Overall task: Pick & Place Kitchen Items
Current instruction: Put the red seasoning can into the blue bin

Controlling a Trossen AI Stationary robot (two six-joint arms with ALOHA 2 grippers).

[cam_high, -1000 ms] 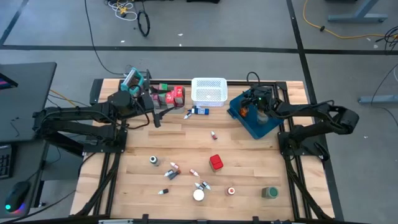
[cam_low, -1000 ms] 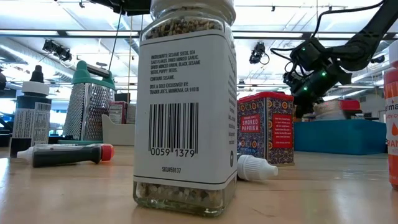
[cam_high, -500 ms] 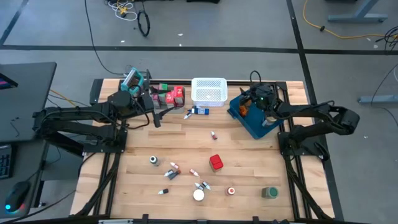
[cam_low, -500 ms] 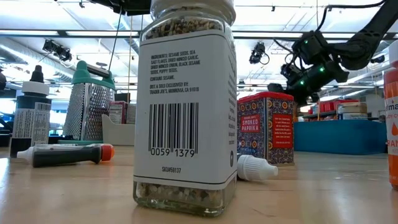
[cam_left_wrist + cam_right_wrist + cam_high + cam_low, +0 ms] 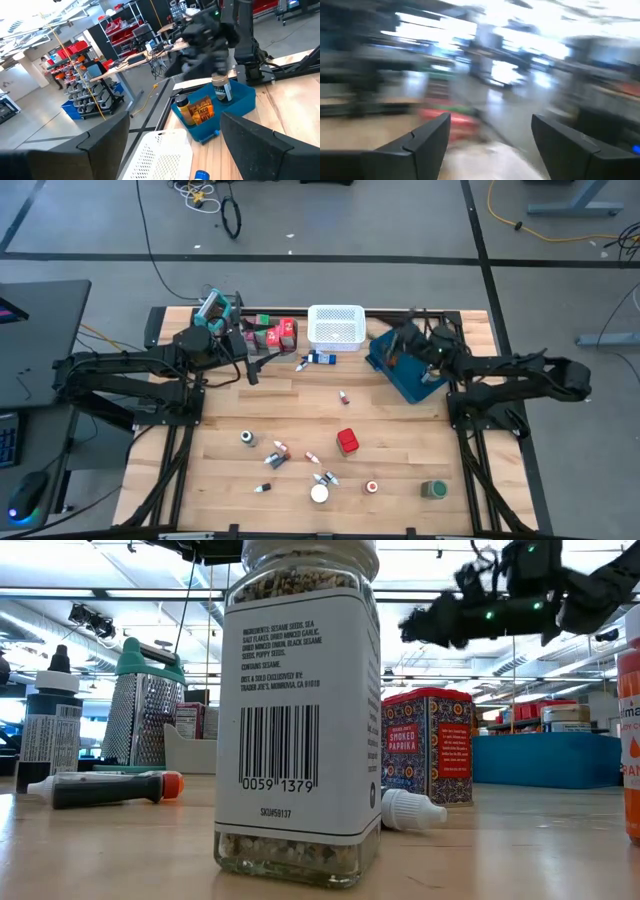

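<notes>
Loose kitchen items lie about the table: a red can point(image 5: 347, 442), a green-lidded jar point(image 5: 433, 490), a white-lidded jar point(image 5: 319, 493), small tubes point(image 5: 277, 452) and cartons point(image 5: 275, 332) by the far edge. A seasoning jar point(image 5: 300, 710) stands close in the low view. My right gripper point(image 5: 395, 342) point(image 5: 490, 150) hovers open, high over the blue tray's point(image 5: 418, 380) left end, holding nothing. It shows blurred and level in the low view point(image 5: 430, 625). My left gripper point(image 5: 252, 370) point(image 5: 175, 150) waits open near the cartons.
The blue tray point(image 5: 235, 100) holds a dark-capped bottle, an orange taco mix packet point(image 5: 202, 111) and a spice jar point(image 5: 220, 89). A white mesh basket point(image 5: 335, 325) stands at the far edge beside the tray. A grater point(image 5: 215, 308) sits at the far left corner.
My right gripper has risen from the blue tray, where it pointed down among the jars, and swung toward the table's left. It has tipped up from pointing down to about level. The items on the table have stayed put.
</notes>
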